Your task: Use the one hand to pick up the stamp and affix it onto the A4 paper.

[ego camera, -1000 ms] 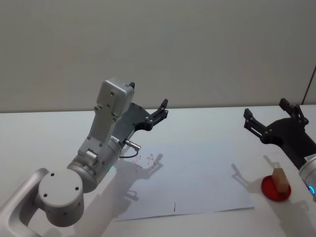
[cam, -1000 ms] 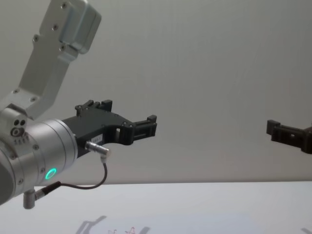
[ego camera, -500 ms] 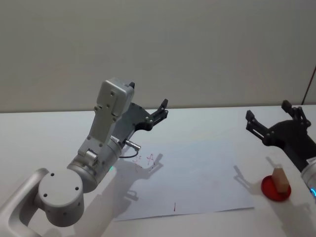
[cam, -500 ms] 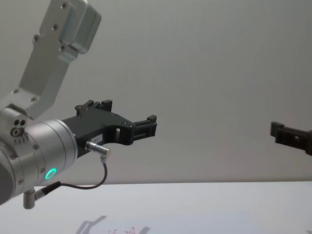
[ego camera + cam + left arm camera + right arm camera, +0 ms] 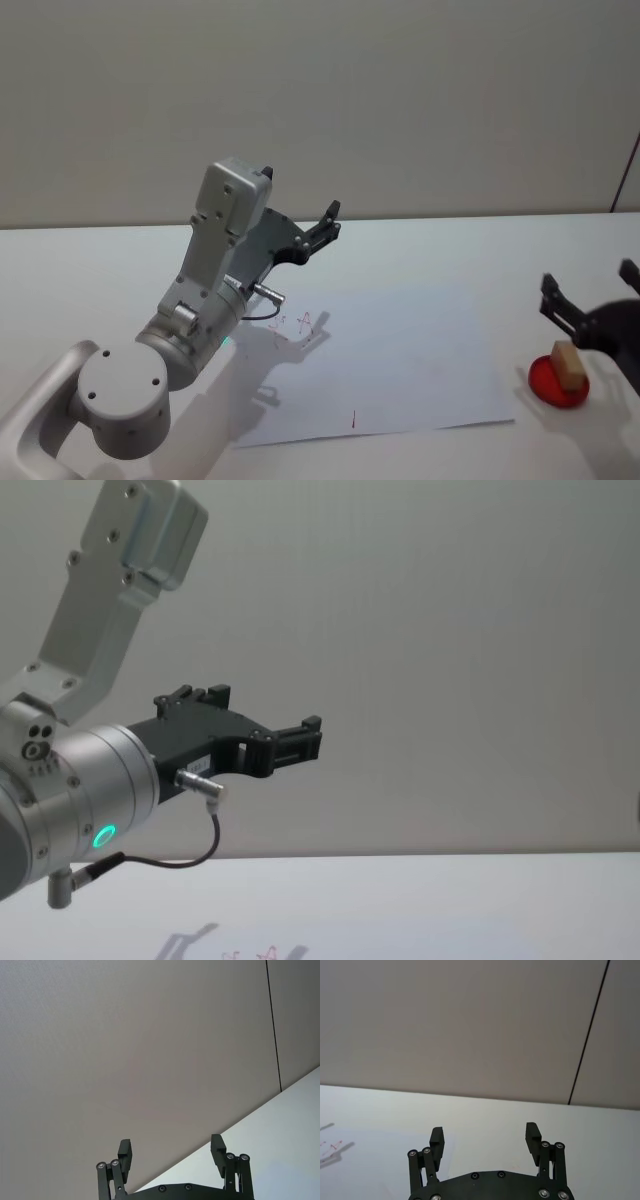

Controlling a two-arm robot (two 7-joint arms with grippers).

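The stamp [image 5: 568, 364], a small tan wooden block, stands upright on a round red ink pad [image 5: 556, 385] at the table's right. My right gripper [image 5: 589, 280] hangs open just above and behind the stamp, without touching it. In the right wrist view the right gripper [image 5: 485, 1135] holds nothing between its spread fingers [image 5: 437, 1136]. The A4 paper [image 5: 400, 350] lies flat in the middle of the table and bears small red marks [image 5: 292, 324]. My left gripper [image 5: 326, 224] is raised over the paper's far left corner, open and idle.
The large left arm with a green lit ring [image 5: 103, 836] and a cable [image 5: 190, 858] fills the left side. White table [image 5: 90, 270] extends to a plain wall behind. Another red mark [image 5: 353, 420] sits near the paper's front edge.
My right gripper has moved down and to the right, coming close over the stamp, and has left the chest view. The left arm, stamp and paper have not moved.
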